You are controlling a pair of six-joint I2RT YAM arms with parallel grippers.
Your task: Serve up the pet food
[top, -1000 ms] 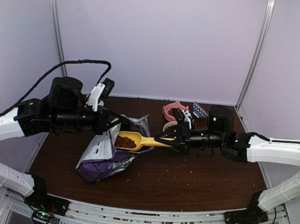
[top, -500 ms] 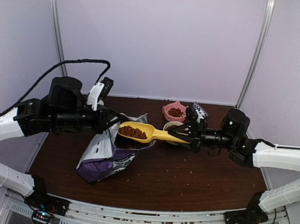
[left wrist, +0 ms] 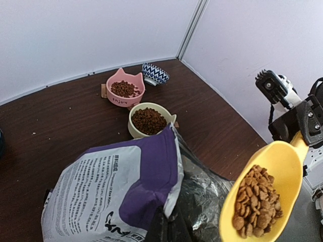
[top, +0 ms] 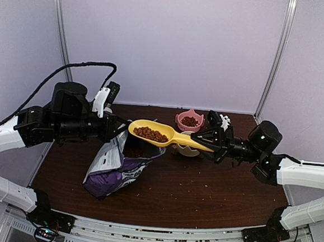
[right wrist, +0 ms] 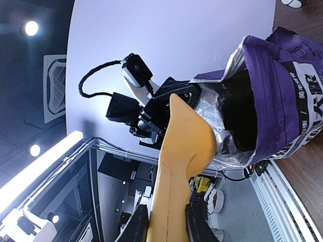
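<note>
The purple bag [top: 116, 165] stands open on the left of the table. My left gripper [top: 116, 130] is shut on the bag's top edge, and the left wrist view shows the gripper [left wrist: 170, 227] pinching that rim. A yellow scoop [top: 155, 134] hangs level above the bag's mouth with a heap of pet food [top: 150, 133] in it. My right gripper [top: 208, 146] is shut on its handle. The right wrist view shows the scoop's underside [right wrist: 184, 146] and the bag [right wrist: 272, 91] behind it. From the left wrist the loaded scoop [left wrist: 282, 161] hangs at the right, beside the bag [left wrist: 116, 191].
A cream bowl [top: 188, 150] [left wrist: 149, 121] and a pink cat-eared bowl [top: 189, 121] [left wrist: 125, 91], both holding kibble, stand behind the scoop. A blue-and-white patterned bowl [left wrist: 155, 74] sits by the back wall. Loose crumbs dot the brown table [top: 202, 186].
The scoop has come up out of the bag, loaded, and risen toward the right as the right arm drew back. The left gripper kept its hold on the bag.
</note>
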